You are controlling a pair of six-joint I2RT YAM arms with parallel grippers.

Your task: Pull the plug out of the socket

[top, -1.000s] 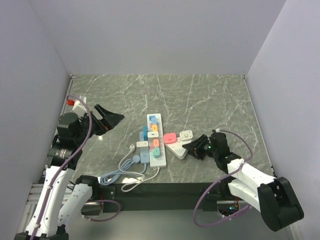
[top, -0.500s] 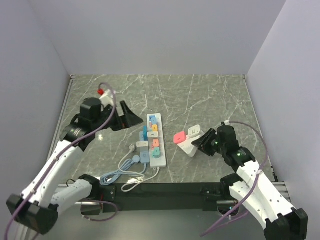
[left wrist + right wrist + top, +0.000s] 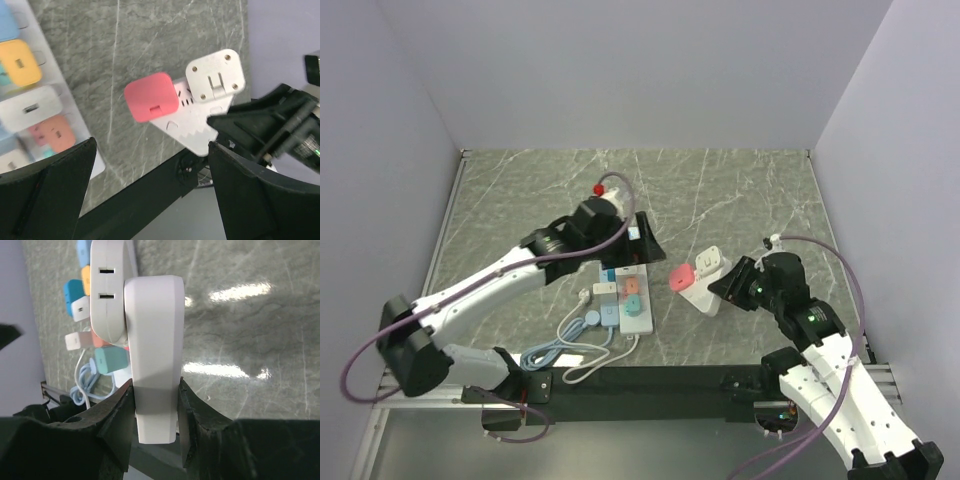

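Note:
The long white socket strip (image 3: 638, 318) lies at the table's centre with several coloured plugs (image 3: 624, 282) in it; it also shows in the left wrist view (image 3: 31, 106). My left gripper (image 3: 642, 246) hovers open and empty over the strip's far end, its jaws wide apart (image 3: 155, 200). My right gripper (image 3: 732, 284) is shut on a small white adapter block (image 3: 704, 298) and holds it tilted up off the table (image 3: 154, 365). A pink plug (image 3: 151, 96) and a white charger (image 3: 215, 76) sit in that block.
A light blue cable (image 3: 565, 338) and a thin white cord (image 3: 595, 362) coil at the strip's near end by the table's front edge. Coloured plugs (image 3: 79, 287) show behind the held block. Grey walls enclose the table on three sides.
My left arm swung from the far left to above the strip's far end. My right arm lifted the adapter block off the table and drew it slightly right.

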